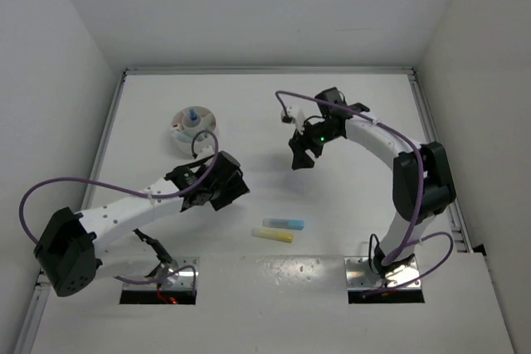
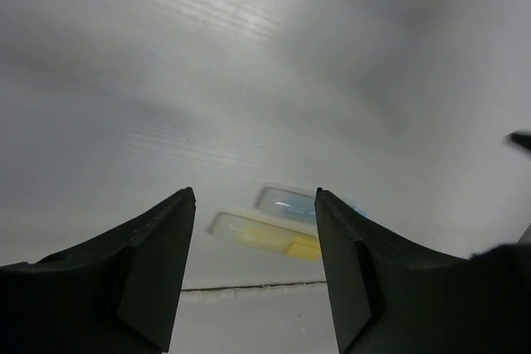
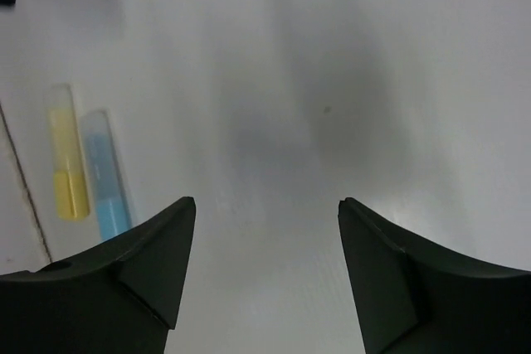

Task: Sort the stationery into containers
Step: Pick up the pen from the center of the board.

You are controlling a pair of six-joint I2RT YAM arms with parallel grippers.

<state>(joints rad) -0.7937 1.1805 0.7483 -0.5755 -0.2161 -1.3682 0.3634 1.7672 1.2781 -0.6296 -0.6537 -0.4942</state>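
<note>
- The white dish point(image 1: 177, 135) sits near the far left corner of the bench point(image 1: 249, 97). A thing with a blue top point(image 1: 192, 113) stands in it. I cannot tell what else is inside.
- Two pieces lie out on the bench, close to the middle of the near edge. They are the light blue marker point(image 1: 284, 224) and the yellow marker point(image 1: 273, 235). They lie side by side, very close together, with the yellow one nearer the edge.
- The left gripper point(image 2: 254, 196) has its fingers spread apart and nothing in them. It hangs over the bench between the dish and the two markers. Its camera sees both markers just past its fingers.
- The right gripper point(image 3: 267, 202) is spread apart too and holds nothing. It hangs over the middle of the bench, well apart from the markers.
- I think the step now is going to fetch the next marker. These two look like the last pieces left out.
- Next, one gripper should go down over one marker with a finger on each long side, then squeeze.
- The markers lie so close that it must take care to pinch only one.
- Then it must carry that marker to the dish and let go over the right part.
</note>
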